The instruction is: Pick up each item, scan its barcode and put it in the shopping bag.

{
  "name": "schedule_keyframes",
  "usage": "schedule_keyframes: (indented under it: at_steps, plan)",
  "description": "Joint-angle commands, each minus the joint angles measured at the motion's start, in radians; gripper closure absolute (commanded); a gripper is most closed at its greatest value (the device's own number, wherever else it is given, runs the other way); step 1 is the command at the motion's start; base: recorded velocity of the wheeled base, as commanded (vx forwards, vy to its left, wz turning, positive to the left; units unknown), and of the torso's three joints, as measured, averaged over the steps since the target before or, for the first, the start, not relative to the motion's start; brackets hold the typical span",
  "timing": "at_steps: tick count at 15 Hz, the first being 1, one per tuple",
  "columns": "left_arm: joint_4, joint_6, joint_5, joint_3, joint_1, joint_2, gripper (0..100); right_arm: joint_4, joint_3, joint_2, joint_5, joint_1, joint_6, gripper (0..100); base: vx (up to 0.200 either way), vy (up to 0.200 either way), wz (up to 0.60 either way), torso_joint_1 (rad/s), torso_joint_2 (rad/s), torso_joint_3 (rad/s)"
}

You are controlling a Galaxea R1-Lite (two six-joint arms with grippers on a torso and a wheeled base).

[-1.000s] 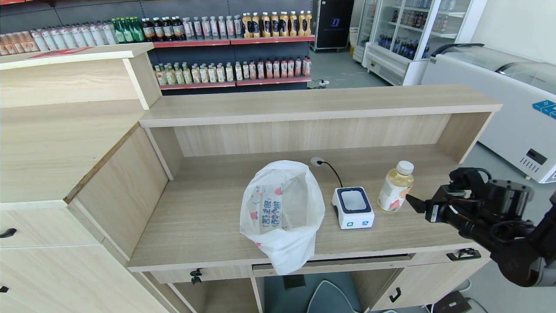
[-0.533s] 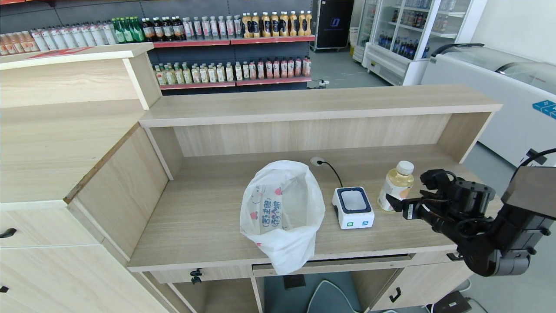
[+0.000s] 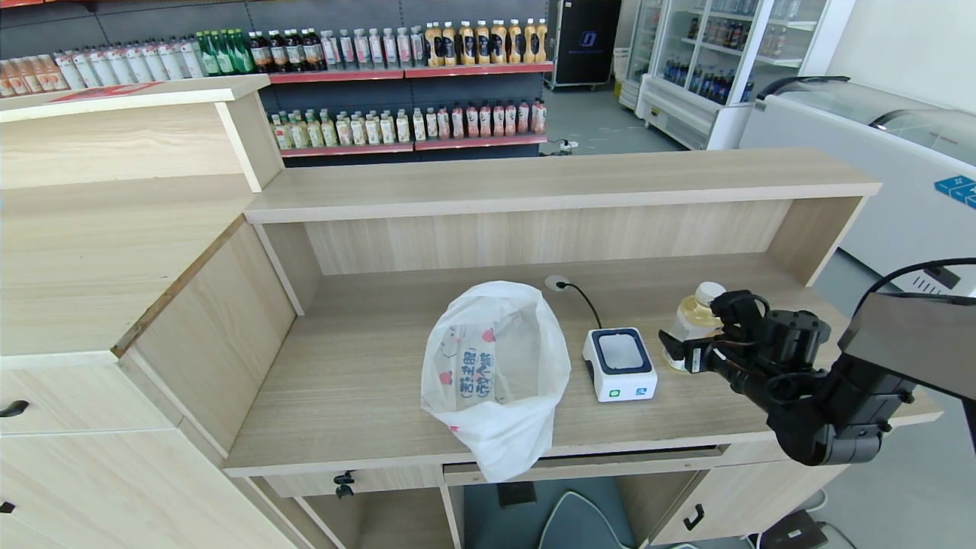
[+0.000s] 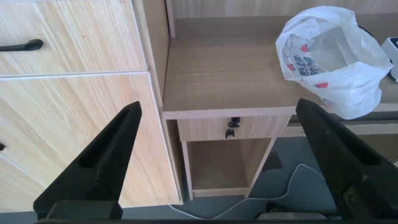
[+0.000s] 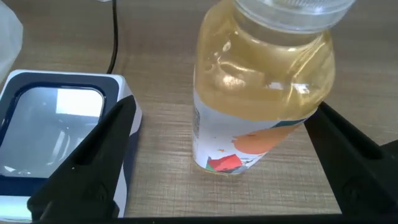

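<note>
**Bench** (image 3: 358,381): pale wood-grain counter with a raised back ledge.

**Shopping bag** (image 3: 496,374): white plastic with red and blue print, standing open near the bench's front edge. Its lower part hangs over that edge. The left wrist view (image 4: 329,56) looks into its mouth; whether anything lies inside cannot be told.

**Scanner** (image 3: 619,364): white box with a dark-framed window facing up, just beside the bag at its 3 o'clock. Two small badges show on its front face in the head view. The right wrist view (image 5: 56,137) adds the glass reflecting light. A black cable (image 3: 583,301) runs from it toward 11 o'clock to a round port (image 3: 557,283) in the bench.

**Bottle** (image 3: 692,314): upright on the bench at the scanner's 2 o'clock, close to it but apart. It holds pale yellow liquid. The head view gives the white cap; the right wrist view (image 5: 261,99) gives the white label with orange and red print.

**Right gripper** (image 3: 690,332): wide open, one finger on each side of the bottle at label height. The right wrist view shows bench between each finger and the bottle, so nothing is gripped.

**Left gripper** (image 4: 217,106): spread wide, holding nothing, in front of the bench at the bag's 7 o'clock. It faces a small black lock (image 4: 231,127) under the bench edge and a cabinet (image 4: 74,93) with a black drawer handle (image 4: 22,45).
</note>
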Motion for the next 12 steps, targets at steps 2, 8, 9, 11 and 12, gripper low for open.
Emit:
schedule_keyframes:
  at_steps: [2,8,9,11,12]
  plan:
    - [0.000,-0.001,0.000,0.000,0.000,0.000,0,-0.004,-0.017,0.032,-0.014,0.016,0.001,0,0.000,0.000,0.00,0.000,0.00,0.000]
    - [0.000,-0.001,0.001,0.000,0.000,0.000,0,0.045,-0.126,0.060,-0.015,0.019,0.002,0,0.000,0.000,0.00,0.000,0.00,0.000]
    - [0.000,-0.001,0.001,0.000,0.000,0.000,0,0.045,-0.143,0.064,-0.015,0.016,0.001,0,0.000,0.000,0.00,0.000,0.00,0.000]
    - [0.000,0.000,0.000,0.000,0.000,0.000,0,0.055,-0.163,0.072,-0.015,0.007,-0.002,0,0.000,0.000,0.00,0.000,0.00,0.000]
    - [0.000,0.000,0.001,0.000,0.000,0.000,0,0.065,-0.174,0.083,-0.015,-0.004,-0.005,0,0.000,0.000,0.00,0.000,0.00,0.000]
